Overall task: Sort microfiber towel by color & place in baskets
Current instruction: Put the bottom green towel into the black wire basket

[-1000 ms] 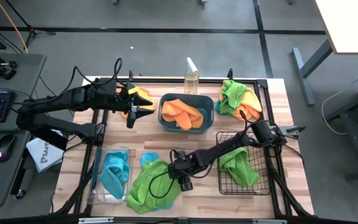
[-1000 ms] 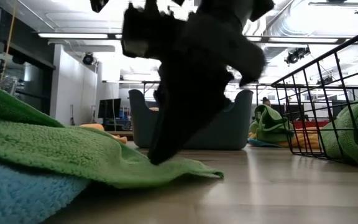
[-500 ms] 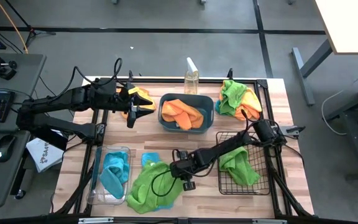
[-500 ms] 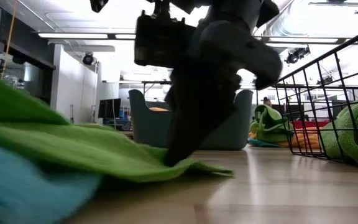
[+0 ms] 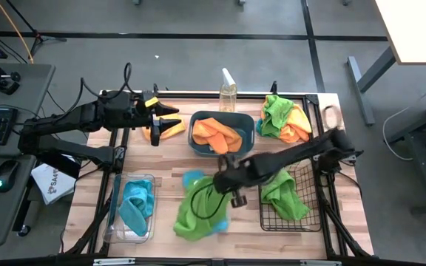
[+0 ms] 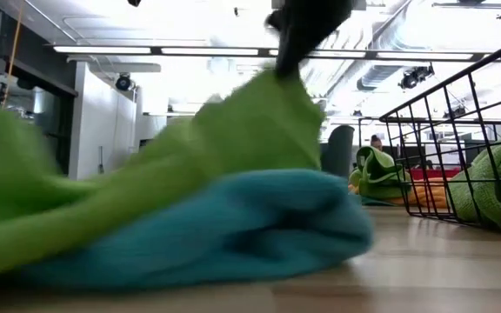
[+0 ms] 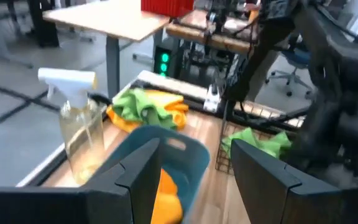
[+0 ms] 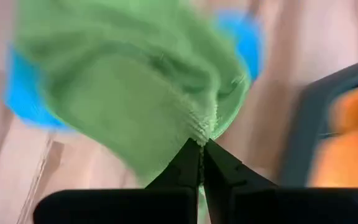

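On the counter (image 5: pixel 87 199), a green towel (image 5: pixel 197 207) hangs pinched in the closed right gripper (image 5: pixel 224 179), over a blue towel (image 6: pixel 259 222) between bin (image 5: pixel 148 222) and mesh basket (image 5: pixel 313 222). The left gripper (image 5: pixel 174 119) hovers open beside the tub (image 5: pixel 195 118).

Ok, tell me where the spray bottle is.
In the high view the spray bottle stands at the table's far edge, just behind the teal tub, between the left gripper and the green-and-orange towel pile.

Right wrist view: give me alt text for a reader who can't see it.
The right end effector is shut on the edge of a lime green towel, which hangs over a blue towel on the wooden table. Orange cloth shows at one edge.
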